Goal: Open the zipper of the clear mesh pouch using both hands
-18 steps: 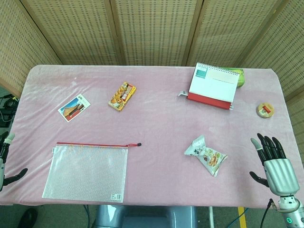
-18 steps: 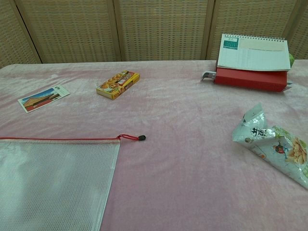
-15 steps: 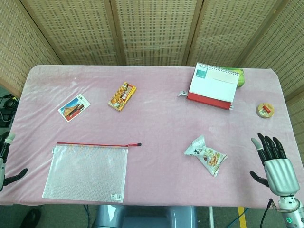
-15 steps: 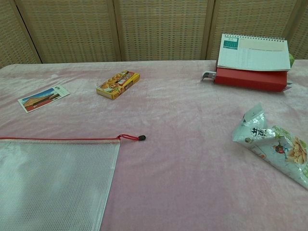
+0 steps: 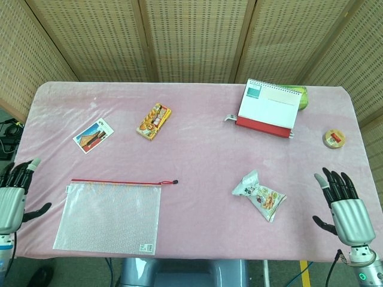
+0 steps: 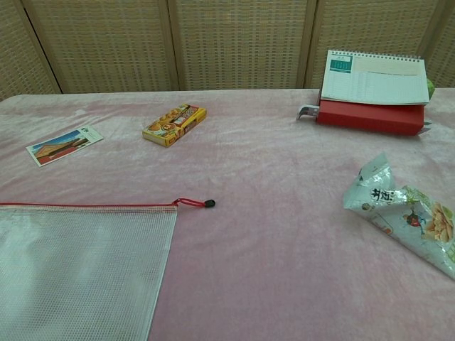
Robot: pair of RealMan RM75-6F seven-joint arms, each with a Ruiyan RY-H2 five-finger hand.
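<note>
The clear mesh pouch (image 5: 109,216) (image 6: 78,266) lies flat on the pink table at the front left, its red zipper along the far edge. The zipper pull (image 5: 169,182) (image 6: 196,203) sticks out at the pouch's right end, with the zipper fully closed. My left hand (image 5: 13,194) hovers at the table's left edge, just left of the pouch, fingers spread and empty. Over at the front right corner, my right hand (image 5: 343,202) is spread out and holds nothing. Neither hand shows in the chest view.
A snack packet (image 5: 260,195) (image 6: 404,213) lies right of centre. A desk calendar (image 5: 267,108) (image 6: 373,91) stands at the back right, a tape roll (image 5: 334,138) beside the right edge. A yellow snack box (image 5: 154,121) (image 6: 174,124) and a postcard (image 5: 93,135) (image 6: 64,144) lie at the back left.
My left hand has moved right, inward to the table's left edge, and shows more fully. The right hand has barely shifted. The pouch has not moved.
</note>
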